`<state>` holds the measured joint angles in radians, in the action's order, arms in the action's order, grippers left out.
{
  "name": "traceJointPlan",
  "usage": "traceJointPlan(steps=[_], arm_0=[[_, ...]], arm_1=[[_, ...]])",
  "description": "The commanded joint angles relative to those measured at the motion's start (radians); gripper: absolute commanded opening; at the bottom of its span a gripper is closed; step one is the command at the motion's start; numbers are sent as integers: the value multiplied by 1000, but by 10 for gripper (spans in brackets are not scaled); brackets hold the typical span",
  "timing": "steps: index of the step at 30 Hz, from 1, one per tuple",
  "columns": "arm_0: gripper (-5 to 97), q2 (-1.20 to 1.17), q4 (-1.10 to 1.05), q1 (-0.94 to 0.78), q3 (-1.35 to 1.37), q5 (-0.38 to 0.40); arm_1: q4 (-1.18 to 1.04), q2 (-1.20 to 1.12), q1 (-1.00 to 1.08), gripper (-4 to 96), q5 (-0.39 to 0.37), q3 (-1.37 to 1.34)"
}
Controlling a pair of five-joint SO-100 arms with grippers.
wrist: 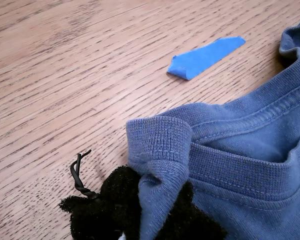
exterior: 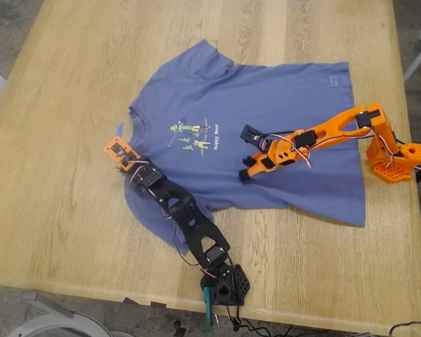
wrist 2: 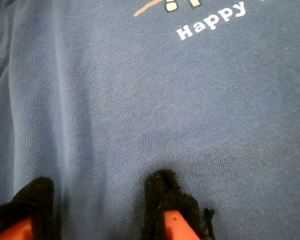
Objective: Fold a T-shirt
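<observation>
The T-shirt [exterior: 266, 133] lies spread nearly flat mid-table [exterior: 70, 105]; you have no fold completed yet, so all folding remains. My first gripper [wrist: 140, 210] is clenched on the collar rib. My second gripper [wrist 2: 97, 205] hovers unclenched over the chest cloth. Print reads "Happy" [wrist 2: 212, 22]; the rest is cut off.

Chest print text [exterior: 209, 140] too small to read in exterior view; cut off at frame edge in second wrist view. T-shirt [exterior: 266, 119] partly hidden beneath both arms. Padded fingertips [wrist: 115, 210] cropped by first wrist view's edge
</observation>
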<state>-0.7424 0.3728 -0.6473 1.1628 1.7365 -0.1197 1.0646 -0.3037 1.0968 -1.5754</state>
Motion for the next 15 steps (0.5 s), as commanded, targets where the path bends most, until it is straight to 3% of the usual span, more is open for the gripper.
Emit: traceJointPlan(steps=[1, 15], arm_0=[[-1, -11, 23, 78, -2, 12], [-1, -121, 103, 64, 15, 9]], arm_1=[[-21, -21, -57, 299, -11, 35], [-245, -140, -169, 299, -67, 233]])
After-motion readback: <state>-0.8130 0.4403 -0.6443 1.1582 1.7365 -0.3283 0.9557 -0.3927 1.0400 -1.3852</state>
